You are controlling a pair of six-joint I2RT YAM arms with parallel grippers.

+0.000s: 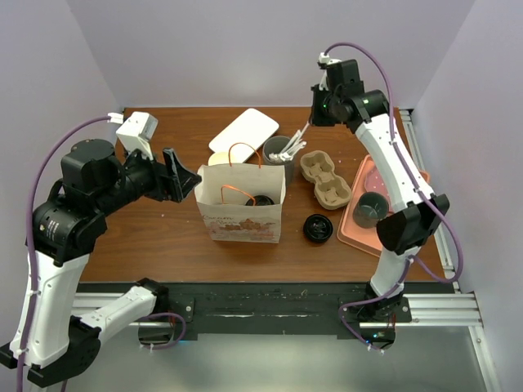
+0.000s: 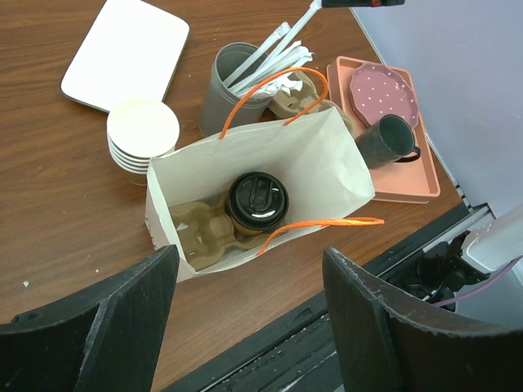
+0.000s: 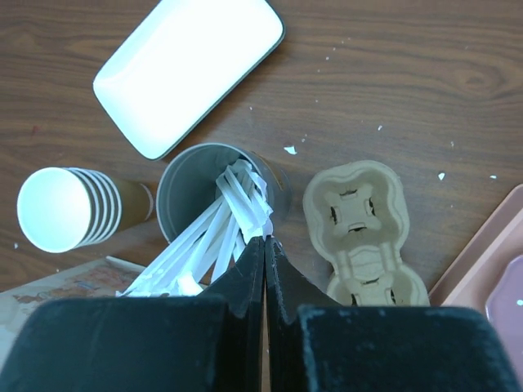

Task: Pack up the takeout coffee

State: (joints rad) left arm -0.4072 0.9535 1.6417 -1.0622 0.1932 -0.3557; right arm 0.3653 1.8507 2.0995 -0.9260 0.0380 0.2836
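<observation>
Coffee [image 2: 257,200] sits upright inside bag [image 1: 241,214], mid worktop, in a carrier [image 2: 200,233]. Left gripper [image 1: 181,173] is off the bag's left side, jaws wide, holding nothing. Right gripper [image 3: 265,241] is near the back edge, jaws closed on a white utensil [image 3: 245,196] over grey cup [image 3: 184,175].

One bag [image 2: 327,163], one takeout coffee [image 2: 257,202], two carriers [image 3: 364,233], two trays [image 3: 188,69], one mug [image 2: 388,139]

Top view overlooks the whole table [image 1: 163,237]; both closer wrist views share the grey cup [image 3: 176,192].
</observation>
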